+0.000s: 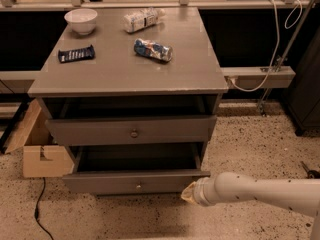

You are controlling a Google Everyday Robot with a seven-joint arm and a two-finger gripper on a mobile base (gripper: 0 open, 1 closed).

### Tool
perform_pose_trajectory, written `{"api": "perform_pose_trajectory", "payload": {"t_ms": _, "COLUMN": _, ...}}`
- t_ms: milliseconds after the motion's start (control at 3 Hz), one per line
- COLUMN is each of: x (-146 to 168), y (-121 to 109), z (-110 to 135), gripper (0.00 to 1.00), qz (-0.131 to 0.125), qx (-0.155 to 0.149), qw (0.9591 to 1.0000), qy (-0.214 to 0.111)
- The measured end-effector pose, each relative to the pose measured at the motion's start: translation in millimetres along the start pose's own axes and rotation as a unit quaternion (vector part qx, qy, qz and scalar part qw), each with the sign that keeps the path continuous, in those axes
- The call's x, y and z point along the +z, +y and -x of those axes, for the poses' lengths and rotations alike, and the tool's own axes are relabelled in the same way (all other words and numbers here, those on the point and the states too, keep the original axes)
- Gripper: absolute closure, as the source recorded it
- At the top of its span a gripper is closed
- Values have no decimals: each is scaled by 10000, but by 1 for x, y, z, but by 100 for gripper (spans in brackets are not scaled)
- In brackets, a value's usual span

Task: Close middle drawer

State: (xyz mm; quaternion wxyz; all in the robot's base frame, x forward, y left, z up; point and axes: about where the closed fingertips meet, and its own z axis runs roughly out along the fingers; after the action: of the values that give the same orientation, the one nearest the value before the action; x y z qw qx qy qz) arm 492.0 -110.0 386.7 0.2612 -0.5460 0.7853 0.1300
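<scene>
- Speckled terrazzo floor point(250, 149) surrounds a grey wooden cabinet point(115, 76) that backs onto a dark counter wall
- On the cabinet's top, well back from its front edge, lie a white round bowl point(81, 20), a dark flat snack bar point(76, 54), a blue crushed can point(153, 49) and a pale plastic bottle point(142, 19)
- Below the cabinet's taller-fronted grey drawer point(90, 131), the middle drawer point(100, 183), a wide shallow grey box with a slim front and a small round knob point(138, 186), stands pulled well out of the cabinet, its dark inside open to view
- The gripper point(189, 192), at the tip of a white tubular arm point(260, 191), sits at the right end of that slim front, touching it or just beside it; whether it is open or closed cannot be told
- The step in hand looks like the push: contact is made or nearly made, and the drawer is not yet home
- Next, a straight shove toward the cabinet's back seems called for; pressing so far off-centre could skew the box in its runners
- Right of the cabinet the floor gives the arm free room; left of it a brown cardboard box point(42, 156) and a black cable point(39, 209) lie clear of the drawer's path
</scene>
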Motion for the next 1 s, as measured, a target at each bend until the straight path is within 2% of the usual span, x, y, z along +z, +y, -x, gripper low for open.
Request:
{"api": "perform_pose_trajectory", "payload": {"t_ms": 333, "x": 6, "y": -14, "z": 7, "gripper": 100, "qz": -28, "qx": -221, "qw": 9997, "qy": -31}}
{"api": "perform_pose_trajectory", "payload": {"t_ms": 667, "x": 16, "y": -39, "z": 14, "gripper": 100, "qz": -136, "qx": -604, "qw": 9981, "qy": 33}}
{"api": "perform_pose_trajectory", "payload": {"t_ms": 1000, "x": 25, "y": -53, "z": 14, "gripper": 100, "qz": -302, "qx": -936, "qw": 9948, "qy": 260}}
